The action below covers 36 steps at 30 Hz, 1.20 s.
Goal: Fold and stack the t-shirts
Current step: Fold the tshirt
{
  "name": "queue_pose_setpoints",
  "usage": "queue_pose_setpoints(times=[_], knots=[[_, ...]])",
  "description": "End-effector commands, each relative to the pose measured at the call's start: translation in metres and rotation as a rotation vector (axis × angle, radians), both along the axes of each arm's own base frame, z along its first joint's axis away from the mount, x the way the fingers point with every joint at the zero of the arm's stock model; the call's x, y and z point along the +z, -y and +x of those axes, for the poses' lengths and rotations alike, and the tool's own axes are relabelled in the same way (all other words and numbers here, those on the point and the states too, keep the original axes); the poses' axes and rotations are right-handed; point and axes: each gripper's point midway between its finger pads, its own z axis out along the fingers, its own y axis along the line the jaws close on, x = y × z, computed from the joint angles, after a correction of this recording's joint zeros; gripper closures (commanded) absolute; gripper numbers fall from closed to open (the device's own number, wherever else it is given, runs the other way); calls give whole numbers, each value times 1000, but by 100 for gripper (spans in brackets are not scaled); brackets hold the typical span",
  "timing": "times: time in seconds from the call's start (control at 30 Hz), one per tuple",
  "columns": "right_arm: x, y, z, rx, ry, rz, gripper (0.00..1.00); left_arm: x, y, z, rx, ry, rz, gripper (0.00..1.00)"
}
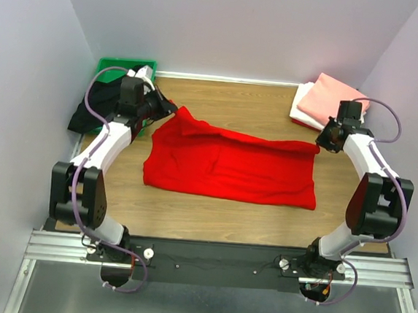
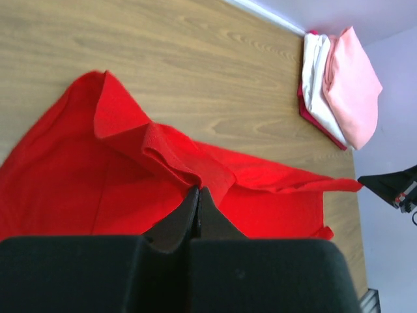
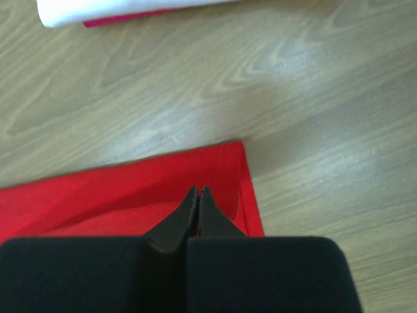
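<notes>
Left claw (image 2: 197,194) is pinched shut on a raised ridge of the red t-shirt (image 1: 230,166), which lies spread across the table (image 1: 228,100). Right claw (image 3: 197,194) is closed over the shirt's right corner; whether it grips cloth is unclear. Both arms reach forward, elbows outward. At the back left, the left arm half hides the black t-shirt (image 1: 86,119).

black t-shirt (image 1: 80,120) partly behind left arm (image 1: 111,139)

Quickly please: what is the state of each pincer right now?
Left pincer: closed, pinching a fold of the red t-shirt.
Right pincer: closed, apparently pinching the red t-shirt at its corner.
</notes>
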Motion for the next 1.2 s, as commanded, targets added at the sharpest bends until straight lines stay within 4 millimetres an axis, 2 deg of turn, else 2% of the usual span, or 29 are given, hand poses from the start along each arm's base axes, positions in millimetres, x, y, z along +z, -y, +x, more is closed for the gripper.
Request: queue_pose_setpoints(times=[0.0, 0.2, 0.3, 0.43, 0.57, 0.63, 0.67, 0.73, 0.77, 0.83, 0.87, 0.93, 1.0, 1.03, 1.07, 1.1, 1.17], knots=[[-6, -1, -17, -3, -16, -12, 100, -3, -13, -25, 64, -15, 9, 100], [-15, 1, -39, -19, -40, -24, 100, -14, -29, -61, 140, -57, 36, 100], [-14, 2, -48, -29, -39, -34, 99, -15, -33, -73, 162, -61, 41, 100], [-23, 1, -61, -37, -61, -30, 99, -22, -34, -89, 162, -96, 40, 100], [-34, 1, -74, -57, -90, -25, 100, -42, -34, -107, 153, -149, 39, 100], [-37, -1, -79, -59, -95, -21, 100, -59, -31, -122, 129, -203, 31, 100], [-38, -2, -85, -66, -96, -18, 96, -64, -30, -128, 127, -222, 25, 100], [-35, -4, -92, -75, -88, -9, 81, -79, -32, -147, 130, -268, 27, 85], [-27, -5, -96, -83, -59, -3, 66, -82, -33, -153, 138, -282, 26, 76], [-24, -8, -103, -83, -45, 1, 54, -83, -38, -166, 155, -283, 35, 64], [-13, -11, -104, -77, -8, 4, 52, -76, -40, -168, 162, -259, 43, 55], [-3, -17, -101, -55, 24, -4, 49, -68, -47, -165, 184, -242, 76, 49], [6, -22, -94, -31, 50, -12, 48, -71, -50, -160, 179, -241, 115, 48], [3, -29, -90, -5, 40, -9, 48, -69, -48, -155, 139, -213, 143, 48], [8, -32, -82, 13, 59, -9, 48, -70, -45, -152, 104, -202, 163, 48], [-2, -38, -77, 35, 27, 4, 48, -75, -40, -146, 56, -200, 194, 48], [-5, -43, -66, 47, 23, 23, 48, -80, -26, -143, -27, -193, 234, 48]])
